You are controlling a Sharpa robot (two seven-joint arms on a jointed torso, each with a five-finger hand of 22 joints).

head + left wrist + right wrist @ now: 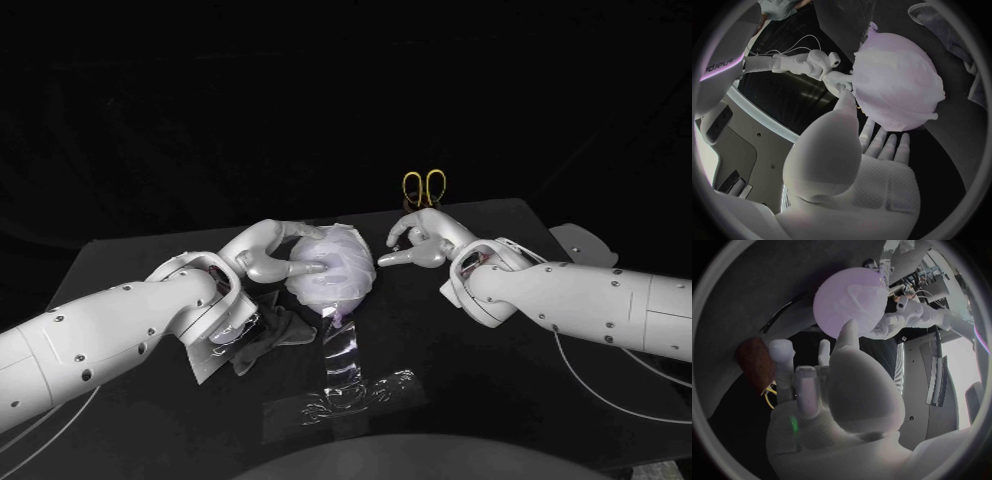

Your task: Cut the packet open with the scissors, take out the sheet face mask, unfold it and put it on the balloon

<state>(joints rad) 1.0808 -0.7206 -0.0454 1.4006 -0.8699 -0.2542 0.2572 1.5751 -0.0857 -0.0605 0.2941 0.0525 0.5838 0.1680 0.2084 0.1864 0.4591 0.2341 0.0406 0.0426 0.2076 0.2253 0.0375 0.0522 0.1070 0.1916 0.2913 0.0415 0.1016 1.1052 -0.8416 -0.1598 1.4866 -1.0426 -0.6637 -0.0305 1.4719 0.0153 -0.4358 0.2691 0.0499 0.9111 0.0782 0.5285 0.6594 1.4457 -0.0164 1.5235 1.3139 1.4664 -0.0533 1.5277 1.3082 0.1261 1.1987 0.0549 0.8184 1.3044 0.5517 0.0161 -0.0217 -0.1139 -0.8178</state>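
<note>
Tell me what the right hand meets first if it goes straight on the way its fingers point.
The balloon, wearing the mask. The right hand points across at its side, with little gap between. Whether they touch is unclear.

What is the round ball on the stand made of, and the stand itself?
The balloon looks like thin, smooth rubber, evenly rounded. The sheet mask draped over it looks like thin, soft fabric: it wrinkles and its edges hang loose. The stand seems clear, glossy plastic: the table shows through and it glints.
</note>
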